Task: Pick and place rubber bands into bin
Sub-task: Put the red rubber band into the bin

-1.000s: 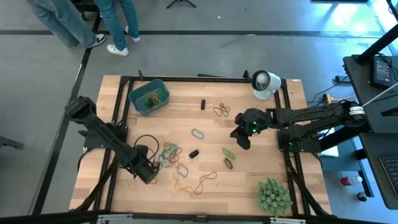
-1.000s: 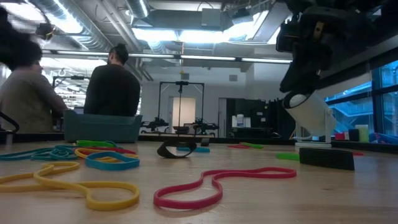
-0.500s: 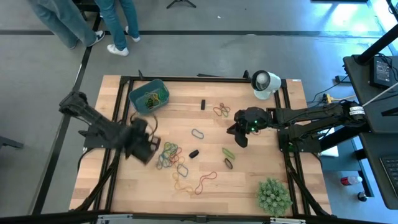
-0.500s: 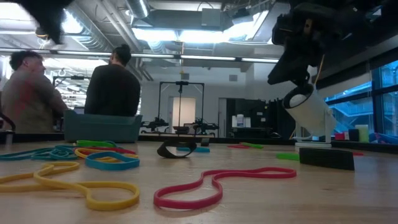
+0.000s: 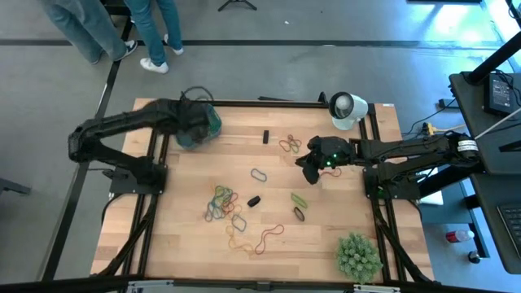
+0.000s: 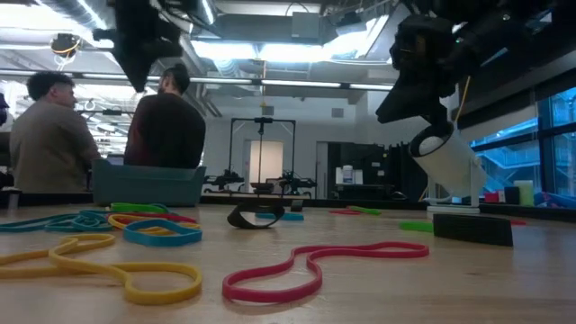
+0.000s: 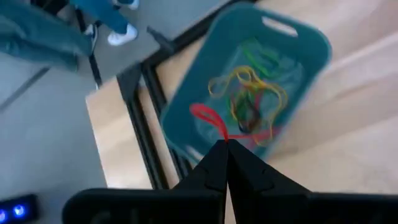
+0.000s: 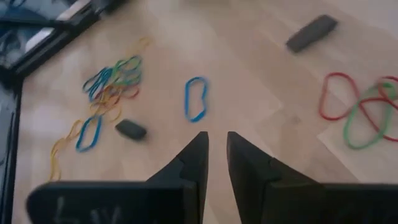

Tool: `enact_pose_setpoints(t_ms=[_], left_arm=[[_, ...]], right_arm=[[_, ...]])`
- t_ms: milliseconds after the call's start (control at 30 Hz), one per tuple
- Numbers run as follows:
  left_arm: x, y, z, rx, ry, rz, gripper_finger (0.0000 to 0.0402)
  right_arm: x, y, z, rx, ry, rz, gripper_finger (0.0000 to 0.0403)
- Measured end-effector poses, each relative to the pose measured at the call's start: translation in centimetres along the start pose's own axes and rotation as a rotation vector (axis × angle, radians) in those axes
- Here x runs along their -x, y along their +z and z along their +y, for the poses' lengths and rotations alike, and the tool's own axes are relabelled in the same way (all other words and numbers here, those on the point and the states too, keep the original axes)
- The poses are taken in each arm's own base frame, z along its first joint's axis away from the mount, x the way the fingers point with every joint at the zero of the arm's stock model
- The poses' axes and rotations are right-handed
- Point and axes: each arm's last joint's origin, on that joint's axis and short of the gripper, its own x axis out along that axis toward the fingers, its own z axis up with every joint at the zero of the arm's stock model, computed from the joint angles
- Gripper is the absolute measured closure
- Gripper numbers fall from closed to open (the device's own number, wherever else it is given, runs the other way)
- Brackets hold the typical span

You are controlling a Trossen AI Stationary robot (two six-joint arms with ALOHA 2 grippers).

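Fingers of our left gripper [image 7: 225,149] are pressed together on a red rubber band [image 7: 210,121], poised over the teal bin [image 7: 186,106] at the table's far left corner. Our right gripper [image 8: 216,146], fingers slightly parted and empty, hovers mid-table. Released off-centre, the band could land outside the bin.

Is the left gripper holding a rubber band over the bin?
Yes. The left gripper is shut on a red rubber band, dangling above the bin.
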Motion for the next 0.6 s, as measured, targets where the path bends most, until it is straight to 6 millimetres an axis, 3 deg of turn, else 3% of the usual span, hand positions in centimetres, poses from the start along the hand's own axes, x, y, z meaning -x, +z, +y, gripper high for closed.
enact_pose_setpoints(t_ms=[200, 400, 600], left_arm=[[-5.1, 3.1, 1.9, -0.03, -0.121, -0.005, 0.0399], [-11.1, 2.9, 2.4, -0.058, -0.231, 0.116, 0.04], [-15.9, 2.2, 1.5, -0.122, -0.303, 0.255, 0.0398]], right_arm=[[0.0, 0.4, -0.6, -0.099, -0.05, -0.035, 0.0341], [0.0, 0.7, -1.1, -0.181, -0.083, -0.064, 0.0341], [0.0, 0.9, -1.3, -0.245, -0.14, -0.116, 0.0341]])
